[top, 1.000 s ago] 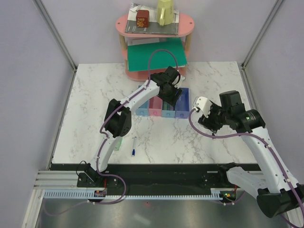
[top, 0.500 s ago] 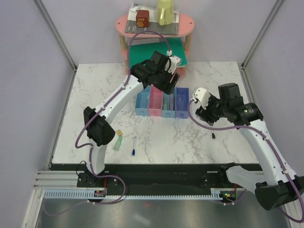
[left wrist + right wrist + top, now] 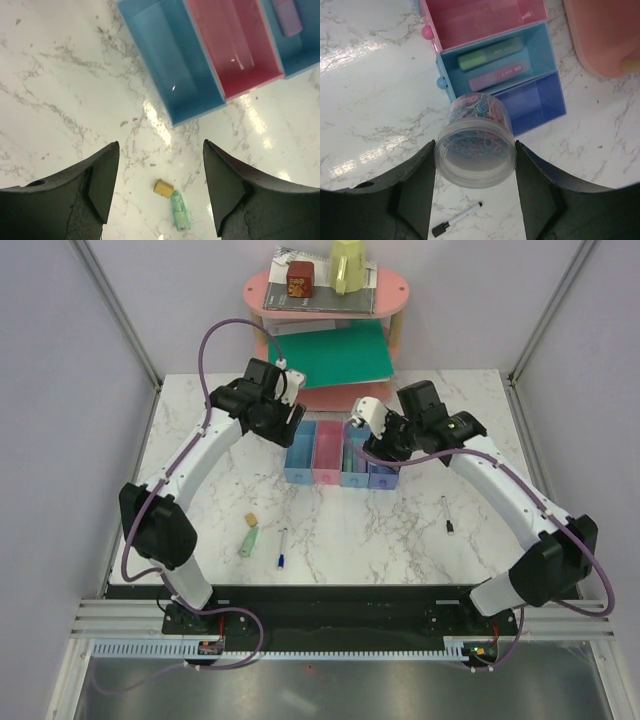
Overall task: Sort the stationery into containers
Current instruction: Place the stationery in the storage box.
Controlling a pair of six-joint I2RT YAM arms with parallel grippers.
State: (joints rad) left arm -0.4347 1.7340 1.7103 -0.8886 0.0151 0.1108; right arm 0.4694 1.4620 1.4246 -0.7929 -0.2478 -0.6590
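Four joined trays sit mid-table: light blue (image 3: 299,453), pink (image 3: 327,455), blue (image 3: 352,462) and violet-blue (image 3: 384,476). My right gripper (image 3: 376,436) (image 3: 475,146) is shut on a clear round container (image 3: 474,132) full of coloured loops, held above the blue (image 3: 540,47) and violet-blue (image 3: 540,102) trays. The blue tray holds a green marker (image 3: 490,54) and a pink-purple marker (image 3: 497,75). My left gripper (image 3: 290,416) (image 3: 160,150) is open and empty, high above the table beside the light blue tray (image 3: 170,65). A tan eraser (image 3: 163,188) and a pale green marker (image 3: 180,211) lie below it.
A white pen with a blue tip (image 3: 282,548) lies near the front, right of the marker (image 3: 249,539). A thin pen with a black cap (image 3: 447,515) (image 3: 457,219) lies to the right. The pink shelf (image 3: 395,290) with the green folder (image 3: 335,352) stands behind the trays.
My left gripper has swung left off the trays, open. My right gripper has carried the clear container leftward from the right side to above the trays.
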